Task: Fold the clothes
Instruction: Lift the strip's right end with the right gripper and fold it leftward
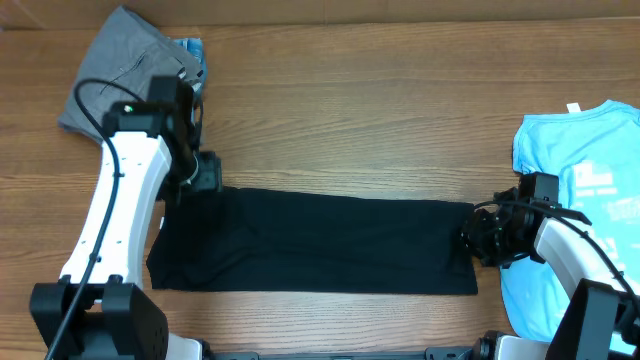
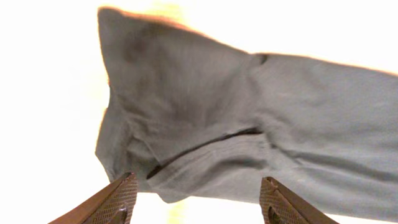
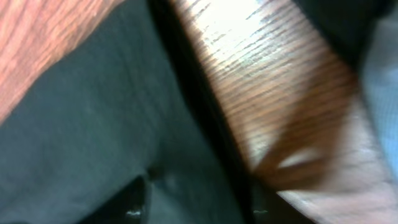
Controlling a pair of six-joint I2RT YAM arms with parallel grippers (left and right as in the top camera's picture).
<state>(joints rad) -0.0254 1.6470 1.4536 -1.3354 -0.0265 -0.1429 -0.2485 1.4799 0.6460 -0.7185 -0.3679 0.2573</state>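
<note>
A black garment [image 1: 320,240] lies flat as a long folded strip across the middle of the table. My left gripper [image 1: 205,175] is above its upper left corner. In the left wrist view the jaws [image 2: 199,202] are open and empty, well above the cloth's left end, which looks washed-out grey. My right gripper [image 1: 482,235] is at the strip's right end. In the blurred right wrist view its jaws [image 3: 198,202] are apart, with the black cloth's edge [image 3: 93,124] lying between them.
A grey garment [image 1: 125,60] lies crumpled at the back left with a bit of blue cloth [image 1: 192,50] beside it. A light blue T-shirt [image 1: 590,200] lies at the right edge, under my right arm. Bare wood [image 1: 400,100] shows behind the black strip.
</note>
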